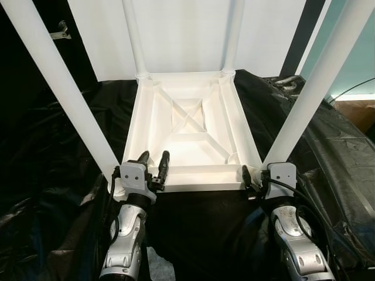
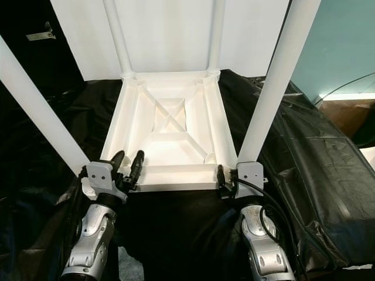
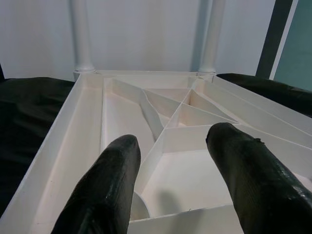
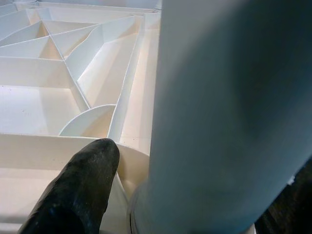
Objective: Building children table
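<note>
Upturned white table [image 1: 187,132], no readable markings; left gripper [image 1: 153,161] spread over near rim, right gripper [image 1: 253,177] beside near-right leg [image 1: 307,99]

Crumpled black plastic sheeting [image 1: 53,152] underfoot, white wall [image 1: 176,29] behind, teal wall [image 1: 363,47] at right

bright even light, white plastic near glare; black sheeting swallows detail; frames sharp.
</note>
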Available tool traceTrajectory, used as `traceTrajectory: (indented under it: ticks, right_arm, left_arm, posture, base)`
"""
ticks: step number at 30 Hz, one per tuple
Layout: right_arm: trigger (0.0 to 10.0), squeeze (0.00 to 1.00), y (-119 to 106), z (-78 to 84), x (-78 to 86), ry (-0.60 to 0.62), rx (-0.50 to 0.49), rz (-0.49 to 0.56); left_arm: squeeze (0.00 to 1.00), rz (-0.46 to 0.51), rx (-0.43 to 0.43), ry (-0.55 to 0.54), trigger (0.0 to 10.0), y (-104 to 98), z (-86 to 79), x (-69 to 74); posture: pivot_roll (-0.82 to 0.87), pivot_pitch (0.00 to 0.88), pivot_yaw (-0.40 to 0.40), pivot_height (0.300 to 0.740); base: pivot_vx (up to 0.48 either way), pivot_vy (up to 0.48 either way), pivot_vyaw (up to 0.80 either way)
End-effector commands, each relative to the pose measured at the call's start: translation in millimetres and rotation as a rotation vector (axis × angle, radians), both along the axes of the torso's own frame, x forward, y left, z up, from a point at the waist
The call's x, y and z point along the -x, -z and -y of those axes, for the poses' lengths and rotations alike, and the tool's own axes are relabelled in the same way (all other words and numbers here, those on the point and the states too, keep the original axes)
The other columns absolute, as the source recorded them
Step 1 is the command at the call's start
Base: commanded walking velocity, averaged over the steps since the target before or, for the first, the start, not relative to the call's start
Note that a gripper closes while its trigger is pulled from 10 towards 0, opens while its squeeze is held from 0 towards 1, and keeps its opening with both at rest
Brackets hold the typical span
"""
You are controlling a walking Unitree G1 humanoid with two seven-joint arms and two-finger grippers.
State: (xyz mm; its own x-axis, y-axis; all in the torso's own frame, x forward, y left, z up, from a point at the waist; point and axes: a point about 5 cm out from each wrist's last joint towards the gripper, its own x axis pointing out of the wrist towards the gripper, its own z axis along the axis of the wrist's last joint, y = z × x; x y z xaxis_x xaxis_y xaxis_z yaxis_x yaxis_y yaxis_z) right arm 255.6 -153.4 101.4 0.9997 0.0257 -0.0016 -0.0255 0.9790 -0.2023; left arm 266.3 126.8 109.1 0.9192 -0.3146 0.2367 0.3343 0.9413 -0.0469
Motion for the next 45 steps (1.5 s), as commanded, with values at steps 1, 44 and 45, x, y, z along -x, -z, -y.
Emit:
traceTrajectory:
  ticks: [1,44,45]
  right_arm:
    - [10.0,0.00,15,-2.3,3.8,-0.012,0.002,-0.077]
    - [10.0,0.00,-22,-13.7,-6.8,-0.034,0.048,0.106]
    - [10.0,0.00,-22,-13.6,-6.7,-0.034,0.048,0.106]
  left_arm:
    - [0.00,0.013,-0.003,-0.006,10.0,-2,-0.1,-0.1]
    - [1.00,0.038,-0.033,0.001,10.0,-4,6.7,-1.4]
    - [1.00,0.038,-0.032,0.001,10.0,-4,7.0,-1.1]
  posture:
    - [-0.06,0.023,0.024,0.740]
    - [-0.04,0.027,0.011,0.740]
    - [-0.04,0.027,0.011,0.740]
  base:
    - [0.000,0.000,0.00]
    - [0.000,0.000,0.00]
    - [0.000,0.000,0.00]
